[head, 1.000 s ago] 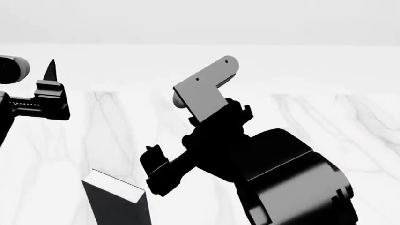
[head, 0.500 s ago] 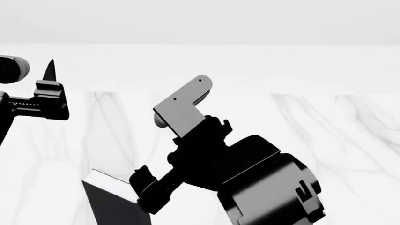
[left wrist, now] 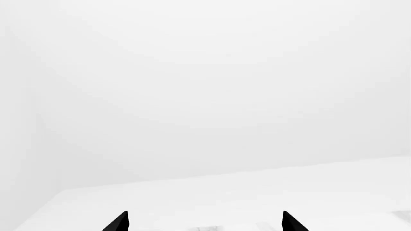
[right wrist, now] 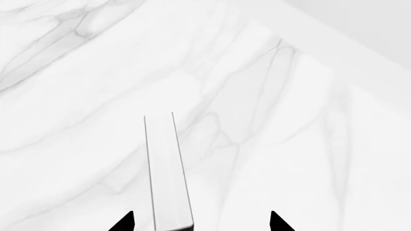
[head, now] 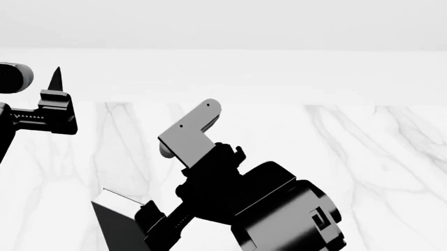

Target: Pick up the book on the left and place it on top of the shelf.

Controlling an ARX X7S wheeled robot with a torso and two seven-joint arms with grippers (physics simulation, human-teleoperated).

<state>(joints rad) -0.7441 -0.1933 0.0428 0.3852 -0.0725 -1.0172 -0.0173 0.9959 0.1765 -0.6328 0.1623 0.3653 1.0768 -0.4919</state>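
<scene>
The thick charcoal-black book with white page edges (head: 124,222) stands on the white-veined marble tabletop (head: 363,157) — the black right gripper (right wrist: 201,222) hovers over it, jaws apart. The black left gripper (left wrist: 204,222) is raised well away from the book, also spread.

The marble table (head: 391,157) lies bare and wide toward the right and the far edge, plenty of room to pass. Low at the left the book (head: 122,225) stands upright, the one obstacle; the right gripper (right wrist: 200,222) hangs spread close over its top edge.
</scene>
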